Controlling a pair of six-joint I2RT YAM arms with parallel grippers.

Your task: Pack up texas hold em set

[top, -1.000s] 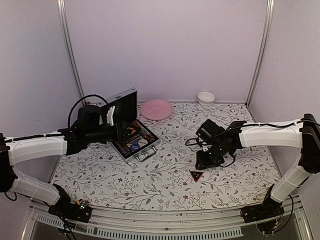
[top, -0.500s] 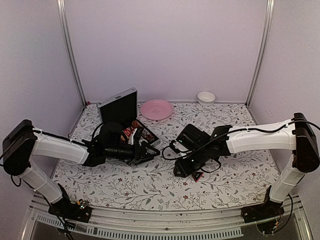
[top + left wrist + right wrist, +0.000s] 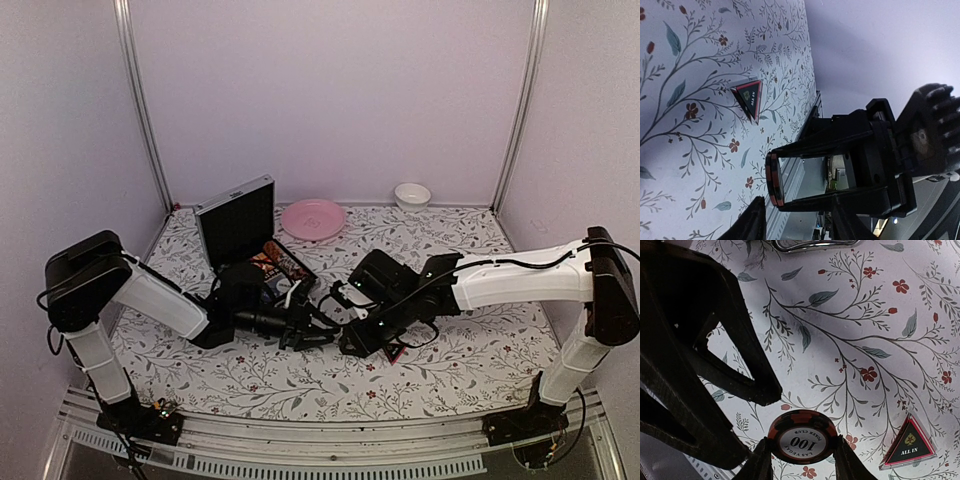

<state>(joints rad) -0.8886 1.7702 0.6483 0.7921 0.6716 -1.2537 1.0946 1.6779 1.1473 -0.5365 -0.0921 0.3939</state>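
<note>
The silver case [image 3: 240, 215] stands open at the back left, lid up, with cards and chips in its black tray. My right gripper [image 3: 352, 342] is shut on a red-and-black "100" chip [image 3: 802, 437] and holds it above the table. The chip shows edge-on in the left wrist view [image 3: 773, 180]. My left gripper [image 3: 318, 335] is open and empty, its fingers [image 3: 735, 370] spread just left of the chip, facing the right gripper. The black-and-red "ALL IN" triangle [image 3: 910, 442] lies flat on the cloth beside the right gripper; it also shows in the left wrist view [image 3: 751, 97].
A pink plate [image 3: 313, 218] and a small white bowl [image 3: 412, 195] sit at the back. The case's metal handle [image 3: 815, 245] lies close behind the grippers. The table's front rail [image 3: 330, 440] runs along the near edge.
My left arm has swung away from the case to the table's middle and its gripper is closing. My right gripper has carried the chip leftward until both grippers meet tip to tip.
</note>
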